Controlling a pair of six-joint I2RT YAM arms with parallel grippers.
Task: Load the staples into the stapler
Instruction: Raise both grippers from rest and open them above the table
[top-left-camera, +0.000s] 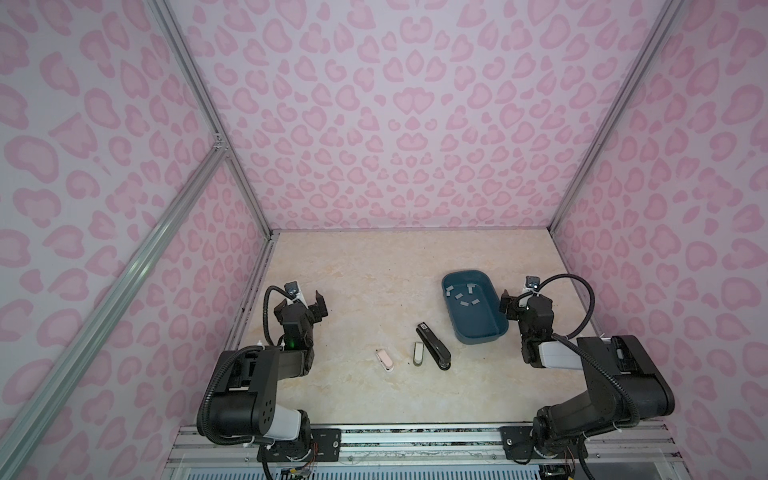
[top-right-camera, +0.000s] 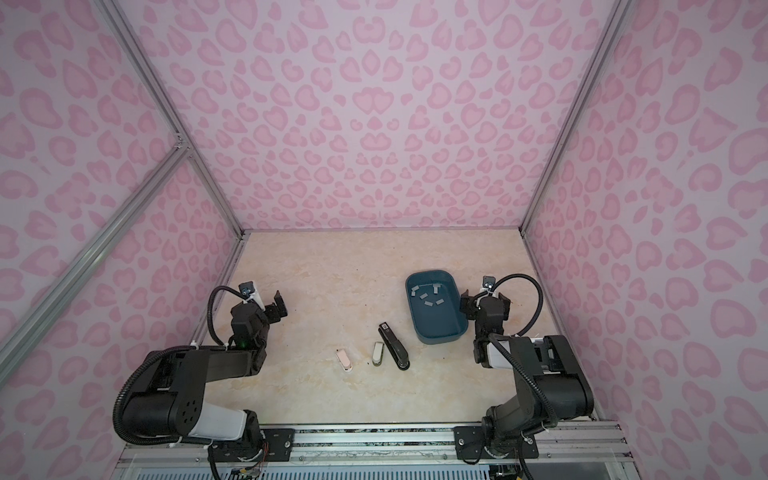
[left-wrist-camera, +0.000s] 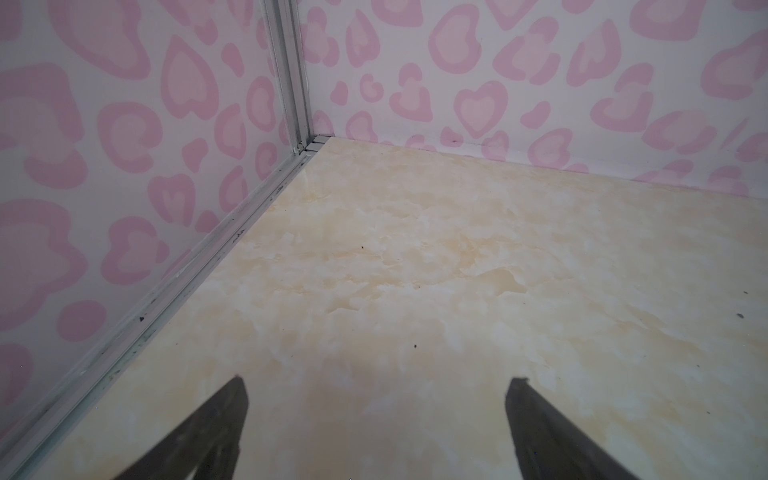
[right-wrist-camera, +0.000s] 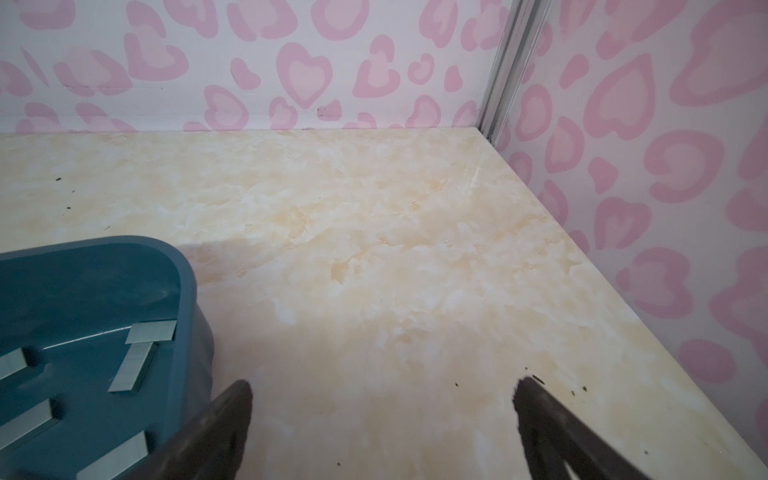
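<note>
Right now nothing is held; left gripper hovers with jaws apart over bare table near its left edge, well away from everything; right gripper is also spread and empty, just beside the right wall of the teal tray. Staples all lie flat inside that tray, several loose strips, long axes pointing every which way; the tray holds nothing else that I can see. Key relation: the strips lie from the right gripper toward the table's middle, just over the tray wall, so the right arm is clearly nearer. Black stapler lies by the tray's near left corner, looks closed, long axis roughly far-to-near; pink mini stapler and grey-white mini stapler lie left of it. Judgement: loading not started.
</note>
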